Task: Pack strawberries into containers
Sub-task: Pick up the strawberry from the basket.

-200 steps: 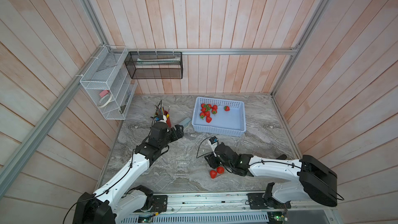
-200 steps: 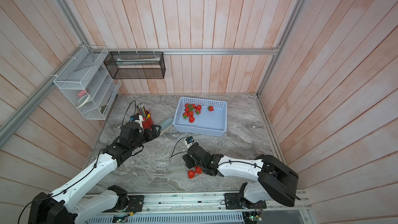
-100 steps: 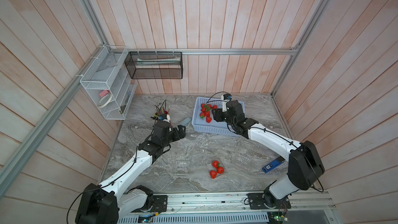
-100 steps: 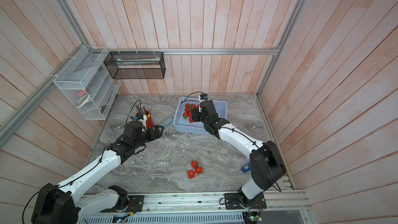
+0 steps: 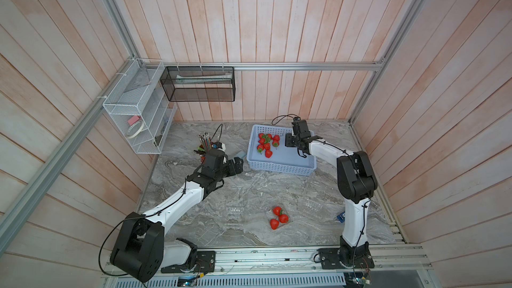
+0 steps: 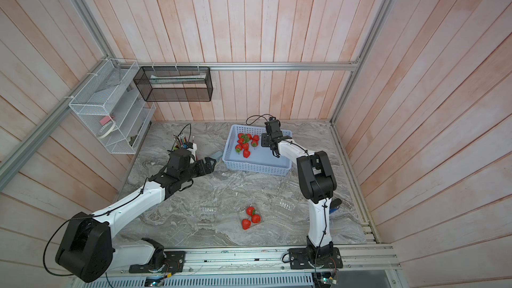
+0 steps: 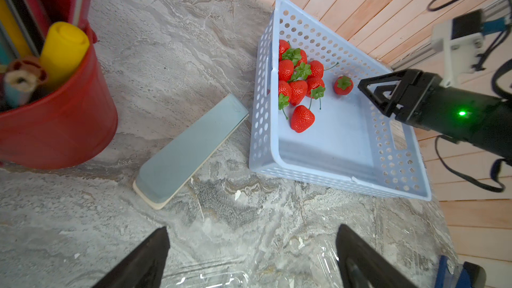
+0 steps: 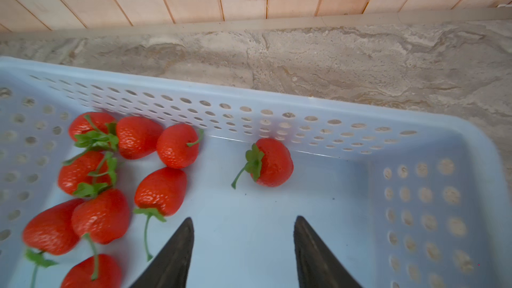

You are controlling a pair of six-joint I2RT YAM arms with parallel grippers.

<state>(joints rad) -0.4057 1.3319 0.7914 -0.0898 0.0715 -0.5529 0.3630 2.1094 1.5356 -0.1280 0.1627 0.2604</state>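
Three glossy strawberries (image 6: 255, 218) in ribbed clear container (image 6: 256, 225), up front.
Farther back: left gripper (image 7: 252, 228) spread wide over marble (image 7: 194, 37); right gripper (image 8: 244, 218) parted, empty, over perforated blue basket (image 8: 304, 123), facing lone strawberry (image 8: 273, 166) lying along far wall, cap toward heap (image 8: 101, 214).

You will find no text, label, brand, number or sign that can be read in any of the views. The small blue item (image 5: 341, 216) is too small in both top views, and too blurred in the left wrist view, to tell whether it bears print. The flat grey-green case (image 7: 191, 150) shows you an unmarked face.
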